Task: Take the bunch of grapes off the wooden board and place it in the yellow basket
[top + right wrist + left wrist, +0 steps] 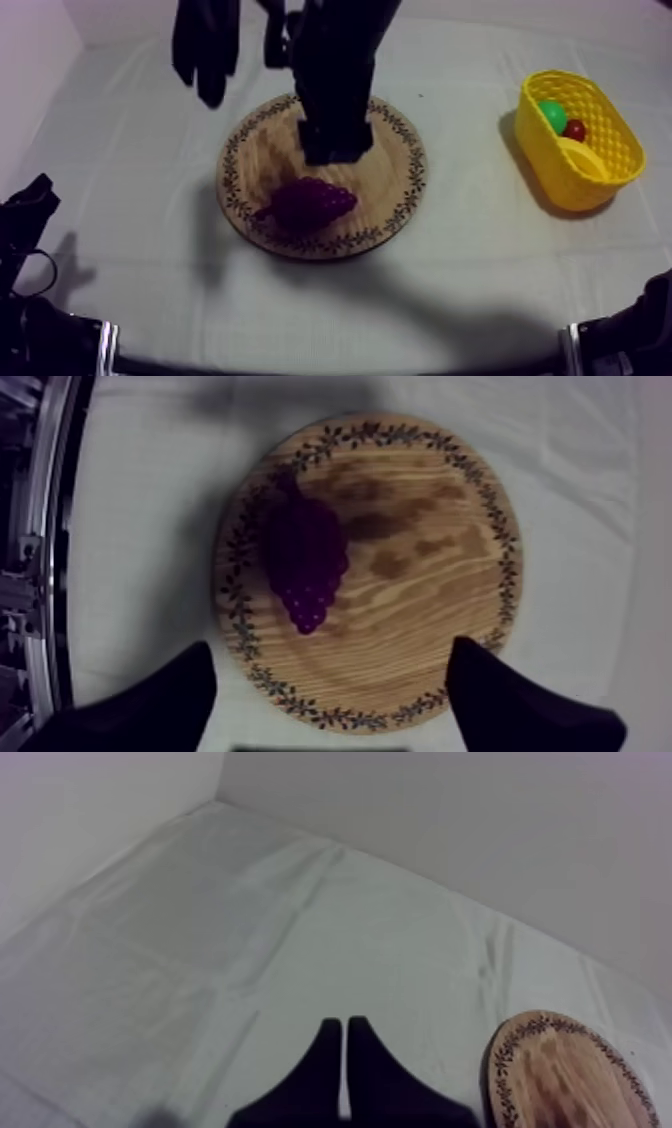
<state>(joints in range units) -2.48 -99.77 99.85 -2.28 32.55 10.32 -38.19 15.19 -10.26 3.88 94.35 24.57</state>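
The purple bunch of grapes (310,203) lies on the near part of the round wooden board (396,185). My right gripper (335,148) hangs over the board's far half, just behind the grapes. Seen from the right wrist, the grapes (302,566) lie on the board (430,586) below my right gripper (330,651), which is open with its black fingers (190,686) wide apart and holding nothing. The yellow basket (600,180) stands at the right. My left gripper (210,92) hovers well to the left of the board; in its own view my left gripper (343,1027) is shut on nothing.
In the basket lie a green fruit (552,115), a small red fruit (574,130) and a yellowish piece beside them. The board's rim (560,1052) shows beside my left fingers, above the grey-white cloth (250,932). Walls close off the table's far side and left.
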